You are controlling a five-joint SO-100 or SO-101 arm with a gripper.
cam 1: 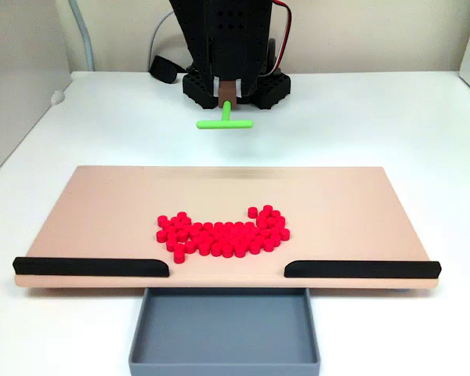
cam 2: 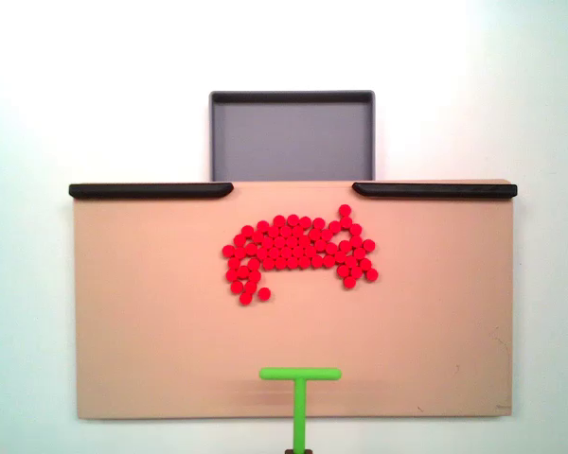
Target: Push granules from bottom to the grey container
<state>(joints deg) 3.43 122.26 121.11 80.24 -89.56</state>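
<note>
In the fixed view from above, a flat tan rectangular board (cam 2: 151, 331) lies on the white table (cam 2: 28, 284). Along its top edge at the left sits a long black bar (cam 2: 151, 190). Right of that bar comes a gap, and behind the gap lies the shallow matte grey rectangular tray (cam 2: 292, 137), its near side meeting the board's edge. Below the gap, on the upper middle of the board, the tiny bright red cylindrical granules (cam 2: 298, 248) lie in a loose, arch-shaped cluster, well short of the tray. At the bottom middle, the green T-shaped pusher tool (cam 2: 300, 375) has its crossbar over the board's lower edge, well apart from the granules. Farther right, a second black bar (cam 2: 434, 190) runs along the top edge.

In the fixed view facing the robot, the tray (cam 1: 223, 359) is nearest the camera, and the granules (cam 1: 223, 233) lie on the board (cam 1: 86, 211) beyond the gap between the two bars. Beyond the board, the black arm's gripper (cam 1: 228, 103) clasps the stem of the pusher tool (cam 1: 224, 123), whose crossbar hangs over the table (cam 1: 102, 125).
</note>
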